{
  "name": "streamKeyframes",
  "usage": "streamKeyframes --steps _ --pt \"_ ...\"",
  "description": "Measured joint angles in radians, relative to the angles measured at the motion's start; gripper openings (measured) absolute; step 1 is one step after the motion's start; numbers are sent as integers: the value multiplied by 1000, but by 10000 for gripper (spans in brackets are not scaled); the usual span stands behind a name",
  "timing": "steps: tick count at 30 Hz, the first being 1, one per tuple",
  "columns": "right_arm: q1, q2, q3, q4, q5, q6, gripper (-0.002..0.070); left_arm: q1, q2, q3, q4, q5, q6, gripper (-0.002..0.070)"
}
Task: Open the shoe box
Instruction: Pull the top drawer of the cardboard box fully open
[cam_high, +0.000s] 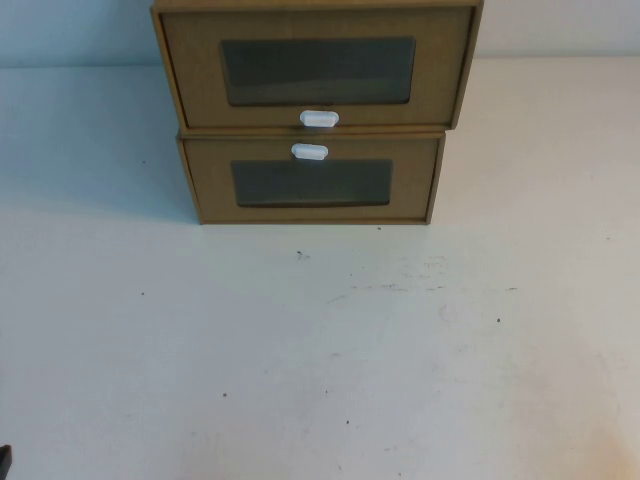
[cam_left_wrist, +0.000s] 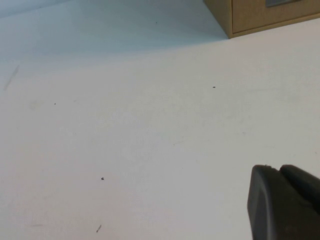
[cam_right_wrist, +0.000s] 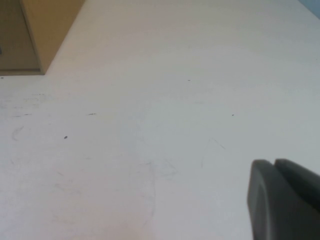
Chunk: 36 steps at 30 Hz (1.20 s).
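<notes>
- Left gripper (cam_left_wrist: 276, 169): on the robot's left side, seen only by its own wrist camera; it is aimed forward, low and at a shallow slant over the counter (cam_left_wrist: 150, 150); its two dark fingers (cam_left_wrist: 262, 200) are pressed together with only a thin seam between them; nothing is held
- Right gripper (cam_right_wrist: 272, 162): on the robot's right side, likewise seen only by its own wrist camera; same low, forward-slanted pose over the counter; fingers closed against each other along a thin seam; nothing is held
- High view: a dark sliver (cam_high: 4, 462) sits at the near left corner; whether it is part of the left arm cannot be told
</notes>
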Motion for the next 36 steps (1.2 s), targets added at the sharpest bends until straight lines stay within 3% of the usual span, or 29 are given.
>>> streamKeyframes --steps 15,22,27,36 --pt "0 0 0 0 0 0 -13 0 0 0 2 0 0 -4" --pt "0 0 0 0 0 0 -14 0 0 0 184 -16 60 -4" --pt "0 0 0 0 0 0 -13 0 0 0 208 -25 64 -4" --pt "0 0 0 0 0 0 -13 0 0 0 -55 -176 -220 -4"
